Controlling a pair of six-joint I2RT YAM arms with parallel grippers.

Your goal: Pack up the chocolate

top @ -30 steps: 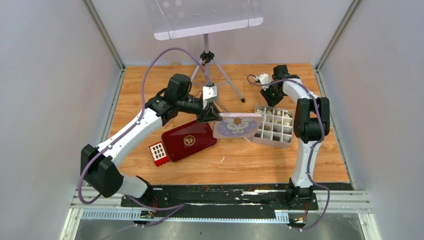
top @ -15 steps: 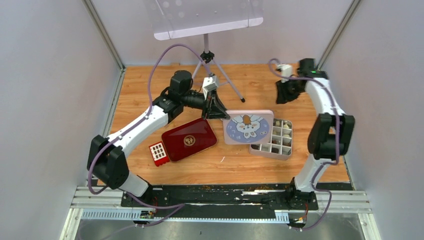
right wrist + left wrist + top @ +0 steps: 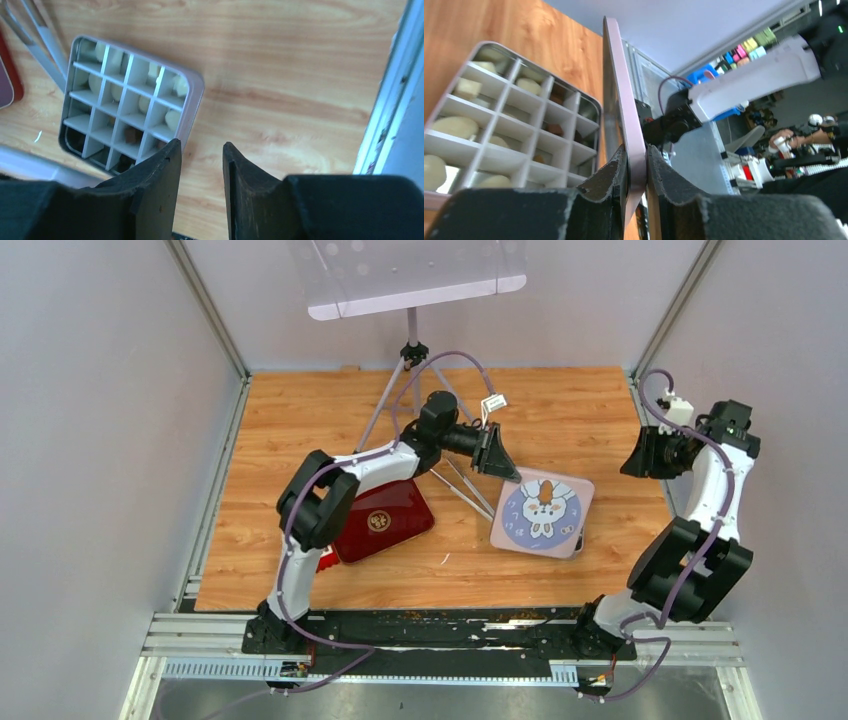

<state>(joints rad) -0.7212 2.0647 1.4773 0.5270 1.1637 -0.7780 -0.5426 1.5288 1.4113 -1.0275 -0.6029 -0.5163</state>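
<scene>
Pink lid (image 3: 541, 514) is pinched by its edge in the left gripper (image 3: 636, 167), held over the tin (image 3: 195, 100). The chocolate (image 3: 448, 125) sits in the tin's compartments. Right gripper (image 3: 201, 165) is apart and empty. Only the closing's left, I reckon

Wooden table (image 3: 300, 420) with gridded tin (image 3: 194, 102), red tin (image 3: 385, 525), tripod (image 3: 411, 348)

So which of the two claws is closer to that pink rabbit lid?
Left. The left gripper is clamped on the lid, holding it above the tin. The right gripper is off to its right, apart from it, open and empty.
</scene>
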